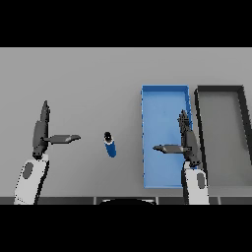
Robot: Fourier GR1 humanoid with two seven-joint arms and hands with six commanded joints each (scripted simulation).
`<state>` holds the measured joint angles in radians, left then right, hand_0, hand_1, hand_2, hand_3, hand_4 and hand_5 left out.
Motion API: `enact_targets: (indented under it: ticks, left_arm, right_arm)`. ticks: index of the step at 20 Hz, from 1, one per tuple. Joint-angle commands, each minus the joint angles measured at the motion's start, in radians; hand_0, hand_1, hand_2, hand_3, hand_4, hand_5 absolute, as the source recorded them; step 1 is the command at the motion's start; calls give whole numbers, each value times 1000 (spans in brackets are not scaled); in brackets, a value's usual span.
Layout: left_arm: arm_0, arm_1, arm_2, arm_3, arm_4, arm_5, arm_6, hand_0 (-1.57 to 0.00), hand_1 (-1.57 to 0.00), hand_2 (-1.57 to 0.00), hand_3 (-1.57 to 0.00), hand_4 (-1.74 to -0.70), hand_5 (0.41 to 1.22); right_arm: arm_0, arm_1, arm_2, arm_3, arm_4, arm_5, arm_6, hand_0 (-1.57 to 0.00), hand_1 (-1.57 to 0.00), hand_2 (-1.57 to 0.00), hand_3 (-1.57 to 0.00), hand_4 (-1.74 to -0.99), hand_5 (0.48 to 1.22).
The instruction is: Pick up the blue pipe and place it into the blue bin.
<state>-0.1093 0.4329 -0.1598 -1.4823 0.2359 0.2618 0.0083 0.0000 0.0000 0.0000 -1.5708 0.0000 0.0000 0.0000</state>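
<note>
The blue pipe [110,144] is a short blue cylinder with a dark open end, lying on the grey table between the two hands. To its right stands the blue bin [164,98], a long rectangular tray. My right hand [189,145] hovers over the bin's right side, fingers straight and thumb stretched left, holding nothing. My left hand [40,133] is at the left of the table, well clear of the pipe, open with the thumb pointing toward it.
A dark grey bin [243,123] stands right beside the blue bin, at the table's right edge. Bare grey table lies behind and to the left of the pipe.
</note>
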Motion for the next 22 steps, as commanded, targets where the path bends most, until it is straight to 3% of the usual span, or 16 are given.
enact_targets:
  ticks: [1, 6, 8, 9, 15, 17, 18, 22]
  left_arm:
    - [-1, -1, 0, 0, 0, 1, -4, 1, 1, 1, 1, -967, 594]
    - [-15, -6, 0, 16, -6, 5, -3, 1, 1, 1, 1, -967, 594]
    - [-10, 110, -55, 14, -9, -197, -80, 1, 1, 1, 1, -969, 595]
    - [-12, 139, -63, 29, -8, -249, -93, 1, 1, 1, 1, -970, 596]
    - [15, 209, -80, -3, 8, -369, -166, 1, 1, 1, 1, -965, 590]
    - [30, 222, -112, -53, 18, -415, -159, 1, 1, 1, 1, -977, 583]
    - [56, 234, -134, -96, 15, -437, -166, 1, 1, 1, 1, -984, 578]
    - [72, 257, -213, -195, -14, -468, -39, 1, 1, 1, 1, -1018, 512]
  right_arm:
    - [-1, 0, -1, 1, -1, -1, 1, 1, 1, 1, 1, -1210, 594]
    - [-4, -13, -11, -2, -11, 7, 0, 1, 1, 1, 1, -1210, 594]
    - [26, -116, 61, -53, 121, 40, -79, 1, 1, 1, 1, -1206, 592]
    - [26, -135, 80, -67, 161, 38, -75, 1, 1, 1, 1, -1198, 589]
    - [56, -167, 112, -95, 209, 54, -81, 1, 1, 1, 1, -1182, 583]
    - [44, -170, 100, -101, 186, 63, -50, 1, 1, 1, 1, -1187, 579]
    - [48, -160, 108, -103, 187, 63, -62, 1, 1, 1, 1, -1194, 579]
    - [38, -150, 110, -95, 184, 61, -54, 1, 1, 1, 1, -1225, 580]
